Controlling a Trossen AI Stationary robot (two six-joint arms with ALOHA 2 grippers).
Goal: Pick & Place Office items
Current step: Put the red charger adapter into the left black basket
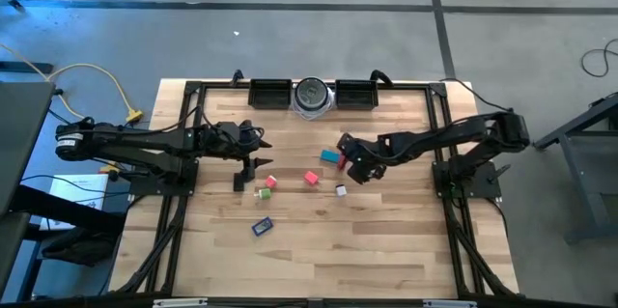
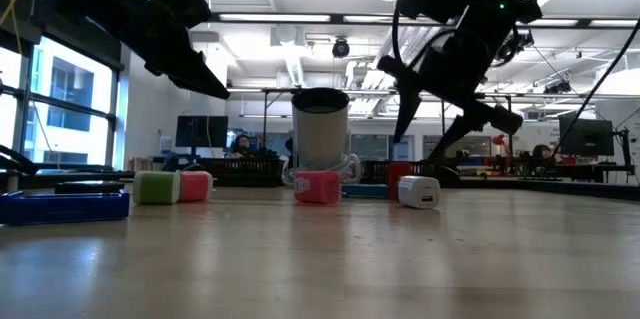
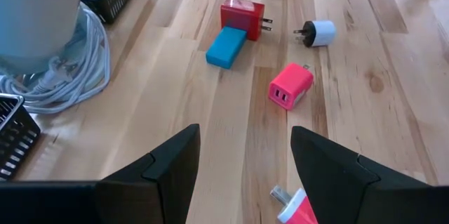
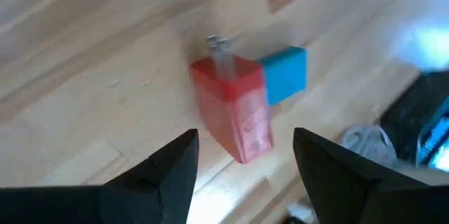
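At the counter's [image 1: 386, 250] far edge the round disc [image 1: 311, 96] sits between two trays [image 1: 269, 93], one on each side. Mid-counter, the right claw [image 1: 350, 158] hangs over the pronged charger [image 4: 235, 108], and the slab [image 1: 330, 156] touches that charger's left side. Nearer the front lie the centre block [image 1: 311, 178] and, to its right, the small plug [image 1: 341, 190]. Over by the left claw [image 1: 253, 154], it's cube [image 1: 259, 193] and side block [image 1: 271, 182] in a cluster. The flat piece [image 1: 262, 225] lies alone, nearest the front.
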